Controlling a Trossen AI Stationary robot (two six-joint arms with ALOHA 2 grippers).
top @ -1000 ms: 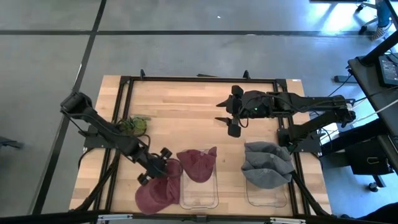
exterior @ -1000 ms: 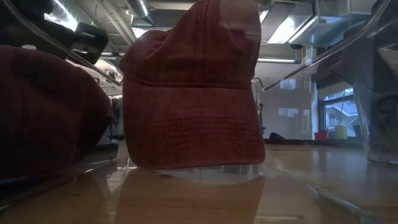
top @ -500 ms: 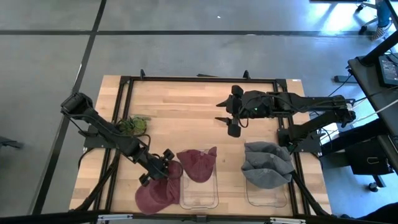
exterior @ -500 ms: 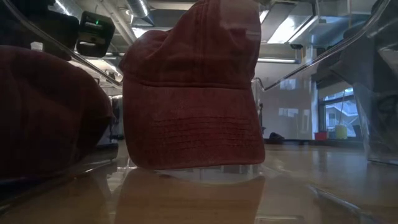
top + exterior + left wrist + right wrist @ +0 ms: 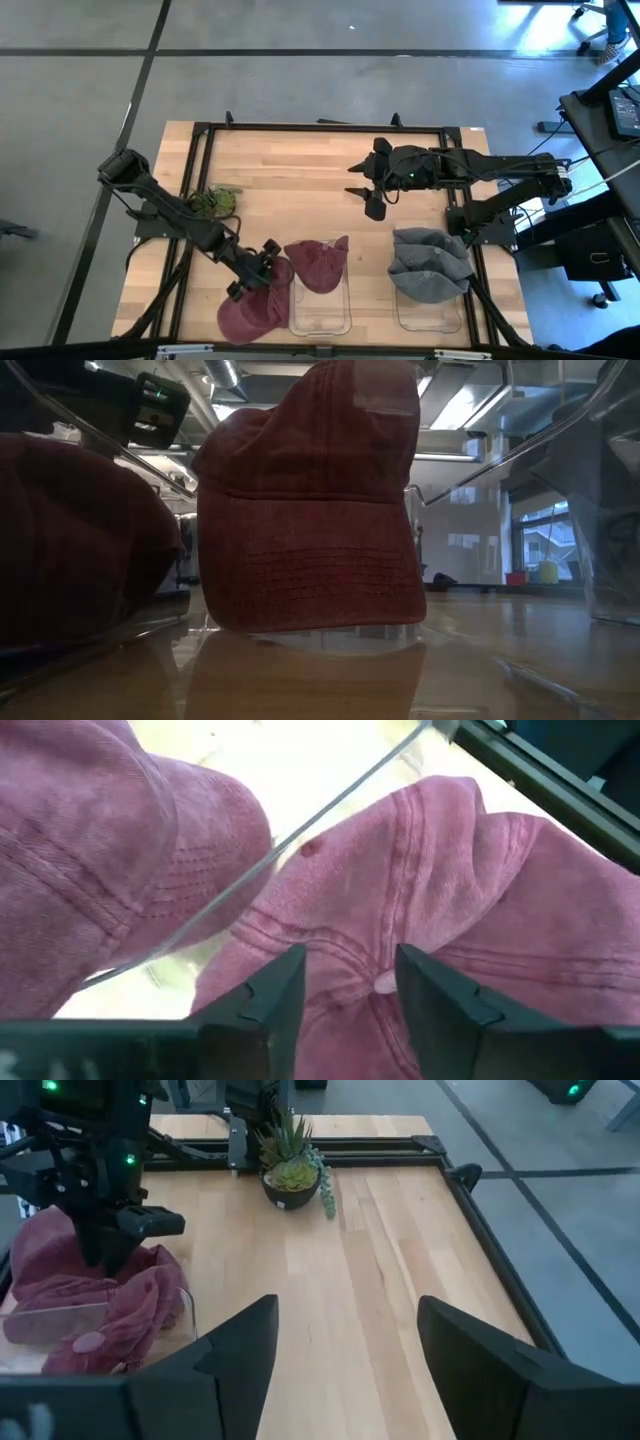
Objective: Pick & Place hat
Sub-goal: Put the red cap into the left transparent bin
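A red hat (image 5: 245,312) lies on the table at the near edge, just left of a clear bin (image 5: 322,312). A second red hat (image 5: 318,262) rests over that bin's far wall (image 5: 310,510). My left gripper (image 5: 255,268) hovers low over the first hat. It is open, its fingers standing on either side of the crown button (image 5: 385,982). My right gripper (image 5: 374,197) is open and waits above the table's middle, away from both hats. My left gripper comes at the red hat's crown (image 5: 470,880) slanting down from the far left. I cannot tell whether its fingertips (image 5: 285,965) touch the cloth. The hat lies flat on the table.
Grey hats (image 5: 430,265) are piled on a second clear bin at the near right. A small potted plant (image 5: 215,202) stands at the left edge, beside my left arm. A black frame rims the table. Bare wood (image 5: 300,170) spreads across the far half.
My left gripper has shifted a little toward the clear bin, and its wrist shows higher in the low view. Both red hats lie as before.
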